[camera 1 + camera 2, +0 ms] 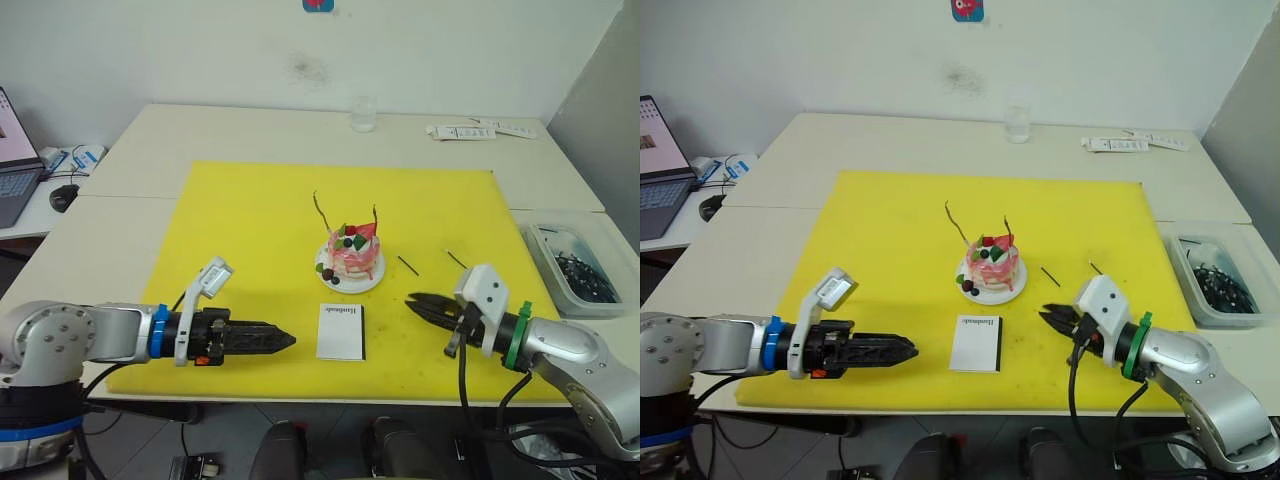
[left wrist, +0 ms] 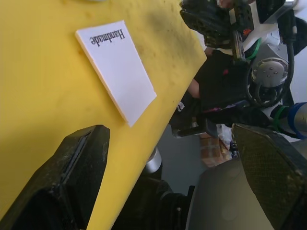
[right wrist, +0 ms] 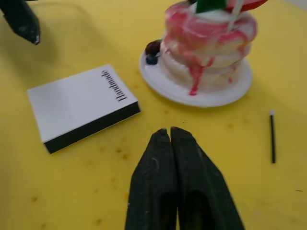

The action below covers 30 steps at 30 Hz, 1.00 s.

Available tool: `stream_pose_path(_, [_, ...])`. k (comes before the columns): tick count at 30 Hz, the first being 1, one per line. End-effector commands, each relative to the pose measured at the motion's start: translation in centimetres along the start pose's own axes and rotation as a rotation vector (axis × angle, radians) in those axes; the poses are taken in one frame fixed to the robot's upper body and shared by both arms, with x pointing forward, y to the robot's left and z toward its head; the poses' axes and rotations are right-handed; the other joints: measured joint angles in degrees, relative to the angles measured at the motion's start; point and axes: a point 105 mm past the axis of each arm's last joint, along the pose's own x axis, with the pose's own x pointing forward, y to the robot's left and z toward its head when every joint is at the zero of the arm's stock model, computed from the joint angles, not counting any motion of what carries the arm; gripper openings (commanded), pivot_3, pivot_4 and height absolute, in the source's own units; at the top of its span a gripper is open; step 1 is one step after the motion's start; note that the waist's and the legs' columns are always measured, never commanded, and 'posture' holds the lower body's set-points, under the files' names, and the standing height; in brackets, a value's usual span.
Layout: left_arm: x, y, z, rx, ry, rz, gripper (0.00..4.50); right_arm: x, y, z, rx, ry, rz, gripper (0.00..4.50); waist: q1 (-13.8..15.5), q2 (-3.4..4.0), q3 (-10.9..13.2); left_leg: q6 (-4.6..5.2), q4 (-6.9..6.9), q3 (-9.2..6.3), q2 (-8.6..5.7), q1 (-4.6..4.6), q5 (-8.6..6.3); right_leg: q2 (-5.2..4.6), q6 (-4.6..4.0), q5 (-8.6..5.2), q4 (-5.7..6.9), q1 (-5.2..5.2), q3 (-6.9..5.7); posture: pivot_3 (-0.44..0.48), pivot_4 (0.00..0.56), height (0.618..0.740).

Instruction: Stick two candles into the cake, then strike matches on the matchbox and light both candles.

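The pink-and-white cake (image 1: 352, 256) stands on its white plate (image 1: 350, 284) in the middle of the yellow mat (image 1: 240, 230). Two thin wavy candles (image 1: 320, 212) (image 1: 376, 216) rise upright from its top. In front of it the white matchbox (image 1: 340, 331) lies flat. Two short dark matches (image 1: 408, 265) (image 1: 457, 259) lie on the mat to the cake's right. My left gripper (image 1: 287, 340) hovers left of the matchbox, open and holding nothing. On the other side of the matchbox my right gripper (image 1: 414, 300) is shut and empty, its tip pointing toward the cake.
A clear bin (image 1: 575, 262) of dark small parts sits at the table's right edge. At the back stand a glass (image 1: 363, 114) and white packets (image 1: 480, 130). A laptop (image 1: 12, 160) and mouse (image 1: 63, 197) are on the left.
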Motion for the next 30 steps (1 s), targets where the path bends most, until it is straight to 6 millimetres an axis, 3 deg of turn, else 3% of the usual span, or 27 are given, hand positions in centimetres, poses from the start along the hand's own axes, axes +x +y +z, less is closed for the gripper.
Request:
stream_pose_path(1, [1.0, 0.0, 0.5, 0.008, -0.003, -0.006, 4.50, 0.6, 1.1, 0.6, -0.041, 0.018, 0.075, 0.03, 0.01, 0.00, 0.00, 0.00, 0.00, 0.01, -0.01, 0.00, 0.00, 0.00, 0.00, 0.00, 0.00, 0.00, 0.01, 0.000, 0.150, 0.740])
stream_pose_path(16, [4.3, 1.2, 0.8, -0.067, 0.002, 0.001, 4.50, 3.4, 0.9, -0.4, -0.072, 0.159, 0.143, 0.03, 0.02, -0.02, -0.01, 0.00, 0.00, 0.00, -0.03, -0.03, 0.00, 0.00, 0.01, 0.01, -0.01, -0.01, 0.02, 0.000, 0.150, 0.740])
stream_pose_path(30, [6.4, 1.6, -0.1, -0.102, 0.009, 0.000, 4.50, 5.9, 3.2, -0.1, -0.075, 0.174, 0.275, 0.03, 0.23, -0.06, -0.07, -0.01, 0.08, 0.03, -0.18, -0.02, 0.00, -0.17, 0.09, 0.05, -0.02, 0.05, 0.03, 0.000, 0.150, 0.740])
